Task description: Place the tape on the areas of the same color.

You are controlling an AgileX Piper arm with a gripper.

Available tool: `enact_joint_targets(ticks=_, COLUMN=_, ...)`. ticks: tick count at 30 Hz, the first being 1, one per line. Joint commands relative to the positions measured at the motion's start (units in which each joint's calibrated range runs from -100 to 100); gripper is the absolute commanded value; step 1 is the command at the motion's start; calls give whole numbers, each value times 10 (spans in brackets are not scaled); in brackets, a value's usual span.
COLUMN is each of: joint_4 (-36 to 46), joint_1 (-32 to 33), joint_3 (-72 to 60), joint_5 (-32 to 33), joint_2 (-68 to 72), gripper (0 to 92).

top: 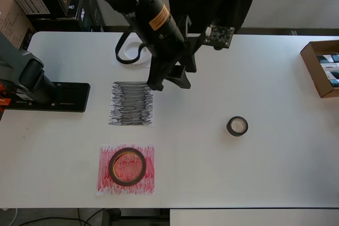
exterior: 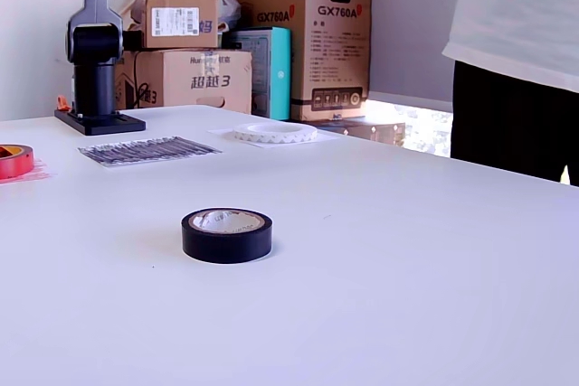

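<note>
Where the overhead view catches it, the gripper (top: 168, 80) hangs just beside the far right corner of the black-scribbled sheet (top: 131, 104), holding nothing; whether its dark fingers stand apart or together I cannot tell, since they merge into one shape. Taking that black-scribbled sheet as landmark, the reddish-brown roll (top: 127, 166) lies on the red-scribbled sheet (top: 126, 169) nearer the camera edge of the table (top: 254, 173). The white roll (top: 132, 51) rests beyond the sheet, partly hidden by the arm. The small black roll (top: 237, 126) sits well apart to the sheet's right, on bare table.

The exterior view misses the gripper entirely, yet shows the white roll (exterior: 276, 133) whole on its white sheet (exterior: 312, 140), and the black roll (exterior: 226, 234) lying flat.
</note>
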Motion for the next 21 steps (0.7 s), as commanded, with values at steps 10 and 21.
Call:
enact_joint_targets(ticks=10, joint_4=-7, joint_1=-11, joint_3=-224, joint_5=6, joint_2=220, gripper=462)
enact_joint_targets(ticks=21, joint_4=-7, joint_1=-37, joint_3=-276, joint_5=5, joint_2=353, gripper=461)
